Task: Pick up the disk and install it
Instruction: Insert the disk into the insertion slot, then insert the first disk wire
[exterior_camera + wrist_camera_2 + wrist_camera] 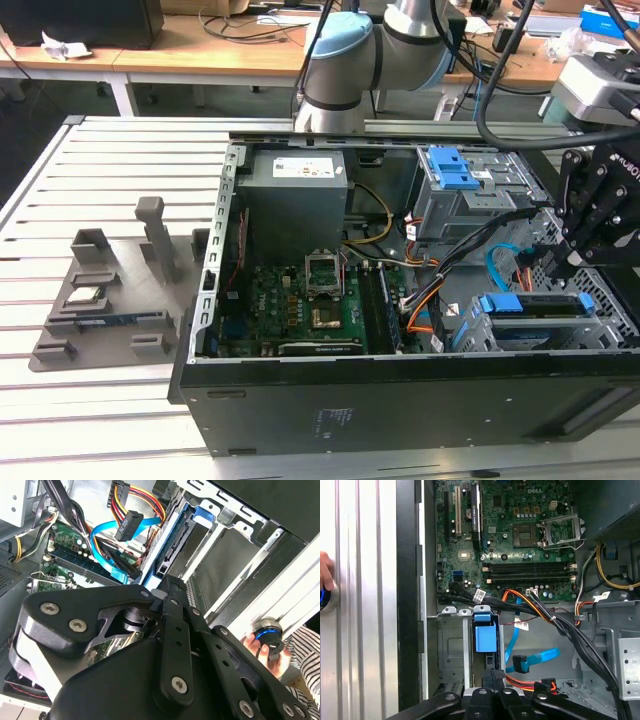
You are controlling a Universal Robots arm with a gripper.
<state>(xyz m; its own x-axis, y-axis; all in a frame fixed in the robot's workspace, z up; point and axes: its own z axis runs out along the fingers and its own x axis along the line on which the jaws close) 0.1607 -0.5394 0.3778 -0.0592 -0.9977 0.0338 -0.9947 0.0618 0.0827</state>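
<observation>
Disk: the disk [530, 305] sits on edge in a slot of the metal drive cage [470, 335] at the front corner of the open computer case [300, 400], toward the exterior view's right.
Disk, what shows: mostly its blue rails and blue pull tab [485, 637] in the first wrist view, and one connector edge [172, 545] in the second wrist view.
Hidden: the silver face and label lie inside the cage; how deep the disk sits cannot be told.
Cut off: the gripper body covers the lower half of the second wrist view, and the arm leaves the exterior view at its right edge.
Gripper: the gripper [553, 262] hangs over the cage just above the disk, its tips drawn together [167, 582] with nothing seen between them.
Contact: in the first wrist view the closed tips [497, 674] line up with the slot just beside the blue tab; touching or apart cannot be told.
Cables: a light blue data cable [532, 659] and orange wires [425, 300] lie loose beside the cage.
Person: a hand [265, 647] outside the case rests on a round blue-lit knob [266, 634].
Tray: a grey fixture tray [100, 300] with a small square chip [85, 296] lies well apart on the slatted table [60, 400].
</observation>
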